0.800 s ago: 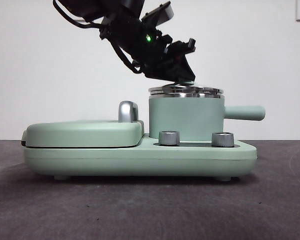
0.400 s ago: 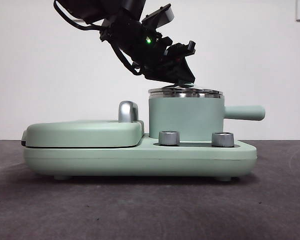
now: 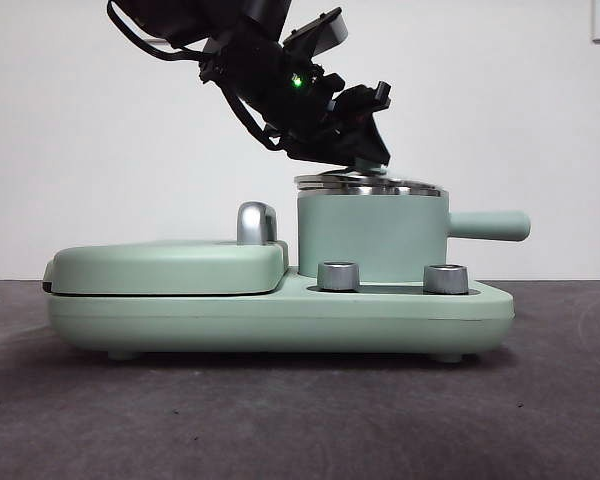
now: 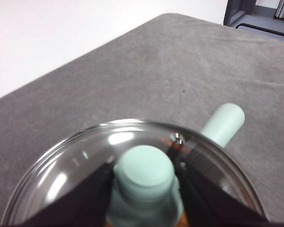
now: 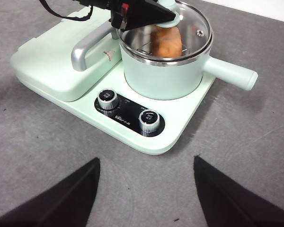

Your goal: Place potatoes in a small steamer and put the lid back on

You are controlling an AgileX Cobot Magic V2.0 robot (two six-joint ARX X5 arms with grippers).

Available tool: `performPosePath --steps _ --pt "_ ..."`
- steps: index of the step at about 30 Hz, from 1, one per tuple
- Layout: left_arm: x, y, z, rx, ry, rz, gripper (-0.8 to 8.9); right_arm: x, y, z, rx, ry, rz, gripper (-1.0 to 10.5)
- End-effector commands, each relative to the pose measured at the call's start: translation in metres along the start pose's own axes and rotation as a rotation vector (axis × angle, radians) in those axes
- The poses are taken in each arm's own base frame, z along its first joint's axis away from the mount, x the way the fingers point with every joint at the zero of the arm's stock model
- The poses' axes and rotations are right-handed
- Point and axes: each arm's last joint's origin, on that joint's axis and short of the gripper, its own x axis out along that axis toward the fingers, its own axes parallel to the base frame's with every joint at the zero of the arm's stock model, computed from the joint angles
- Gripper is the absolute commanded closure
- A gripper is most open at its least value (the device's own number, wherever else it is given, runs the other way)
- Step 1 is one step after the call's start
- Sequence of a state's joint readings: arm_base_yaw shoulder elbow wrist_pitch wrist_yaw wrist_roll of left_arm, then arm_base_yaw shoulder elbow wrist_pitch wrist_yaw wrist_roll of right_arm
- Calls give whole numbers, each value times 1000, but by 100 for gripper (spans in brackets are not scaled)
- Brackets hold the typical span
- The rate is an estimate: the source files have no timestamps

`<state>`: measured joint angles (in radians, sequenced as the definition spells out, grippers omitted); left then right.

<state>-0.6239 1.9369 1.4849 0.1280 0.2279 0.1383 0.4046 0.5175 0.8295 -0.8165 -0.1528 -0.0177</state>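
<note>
With my left gripper (image 4: 144, 182) open around its mint knob, the glass lid (image 3: 368, 182) sits slightly tilted on the small steamer (image 3: 372, 235), orange-brown cracked potato (image 5: 166, 42) visible inside, while my right gripper (image 5: 144, 198) waits nearby, jaws spread wide.

The steamer (image 5: 163, 71) sits on the cooker base (image 5: 180, 127) at its right end, handle (image 5: 229, 73) sticking out past the right edge. The potato (image 5: 166, 43) lies inside it, under the lid (image 5: 196, 28). The grill plate (image 5: 52, 61) fills the left half; two dials (image 5: 128, 109) line the front edge.
</note>
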Motion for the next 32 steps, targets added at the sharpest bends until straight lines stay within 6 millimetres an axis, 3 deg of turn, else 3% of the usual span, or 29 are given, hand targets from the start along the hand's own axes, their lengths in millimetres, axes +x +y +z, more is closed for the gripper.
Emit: performPosePath --steps 1,22,32 --pt "3 1 10 11 -42 2 522 -1 0 2 3 -11 -1 645" --pt "3 -1 6 -42 2 -17 540 -1 0 1 8 -4 -21 645" --pt "3 0 6 -34 3 -15 805 -1 0 1 9 -4 -27 645"
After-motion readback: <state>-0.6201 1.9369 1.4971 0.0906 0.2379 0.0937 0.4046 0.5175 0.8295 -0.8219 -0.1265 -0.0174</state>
